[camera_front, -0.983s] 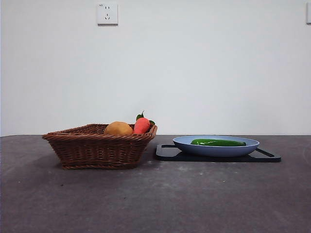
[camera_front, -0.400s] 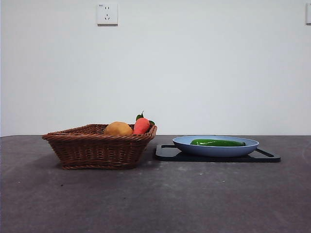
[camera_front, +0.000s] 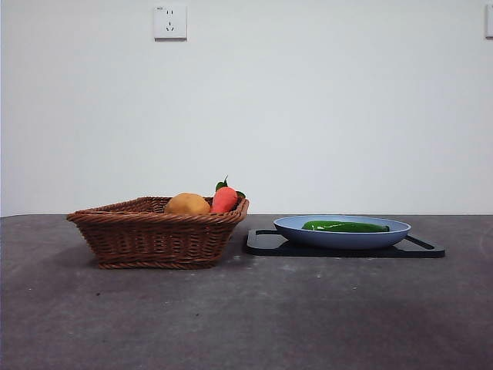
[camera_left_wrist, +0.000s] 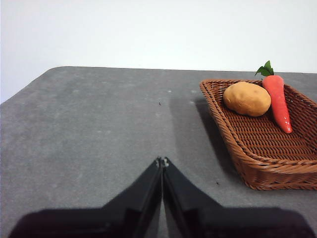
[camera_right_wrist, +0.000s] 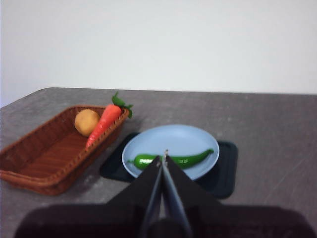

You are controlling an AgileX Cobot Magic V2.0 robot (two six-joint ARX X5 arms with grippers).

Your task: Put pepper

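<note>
The pepper (camera_front: pixel 344 227) is dark green and shiny, with small white spots of light on it. The plate (camera_front: pixel 293 229) is light blue all over. The tray (camera_front: pixel 264 243) is black. The basket (camera_front: pixel 154 240) is brown and woven, with lines that cross and a twisted rim. The carrot (camera_front: pixel 224 200) is red-orange with green leaves on top. The potato (camera_front: pixel 187 204) is orange-brown. The table (camera_front: pixel 246 316) is dark grey with pale specks and a few light scratches. The wall (camera_front: pixel 323 100) is plain white, and the socket (camera_front: pixel 170 21) on it is white too. The left gripper (camera_left_wrist: pixel 162 161) is black, and the right gripper (camera_right_wrist: pixel 165 155) is black as well
</note>
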